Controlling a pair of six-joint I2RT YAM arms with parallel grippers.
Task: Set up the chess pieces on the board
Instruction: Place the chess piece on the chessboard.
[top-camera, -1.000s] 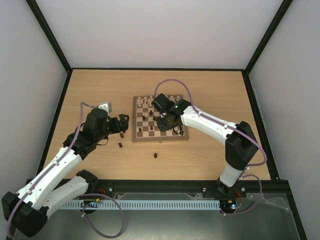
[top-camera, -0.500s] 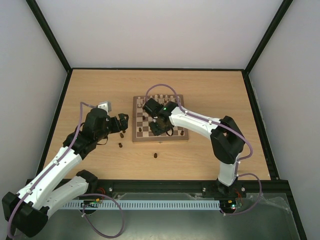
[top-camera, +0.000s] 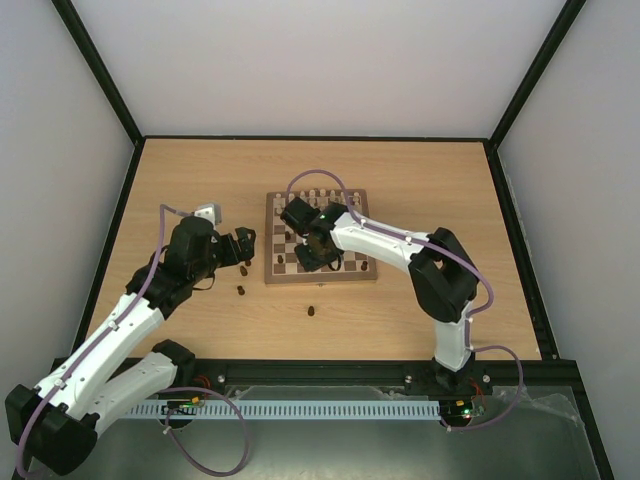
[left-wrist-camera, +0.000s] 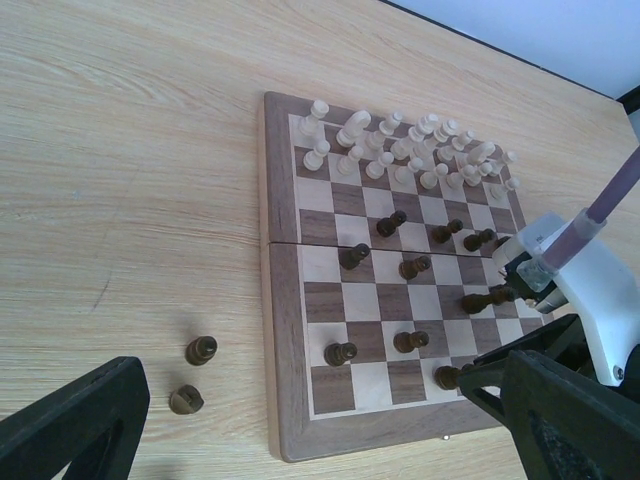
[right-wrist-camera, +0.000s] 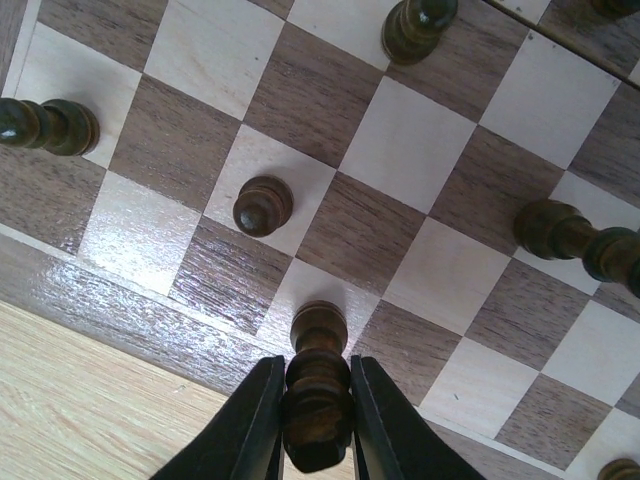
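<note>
Two white-and-black arms reach over a pale wooden table (top-camera: 200, 180) in the top view. A square wooden chessboard (top-camera: 271, 236) with light and dark brown checks and a dark border lies at mid-table. The left gripper (top-camera: 241, 247) hangs just off the board's left edge. The right gripper (top-camera: 318, 252) is low over the board's near half. Four small dark brown turned wooden pieces (top-camera: 311, 310) stand off the board on the table, three beside the left gripper and one nearer the arm bases.

From the left wrist, the left gripper's black fingers (left-wrist-camera: 70, 425) stand wide apart with nothing between them. Pale cream pieces (left-wrist-camera: 400, 150) crowd the board's two far rows, and dark ones are scattered over its near half. Two dark ones sit on the table just left of the board's near corner.

From the right wrist, the right gripper's fingers (right-wrist-camera: 250, 420) are clamped on a tall dark piece (right-wrist-camera: 318, 335). Its lower end is at a pale square in the outermost row, beside the border. Whether it touches the square cannot be told. A small dark pawn (right-wrist-camera: 263, 205) stands on the diagonally adjoining pale square.
</note>
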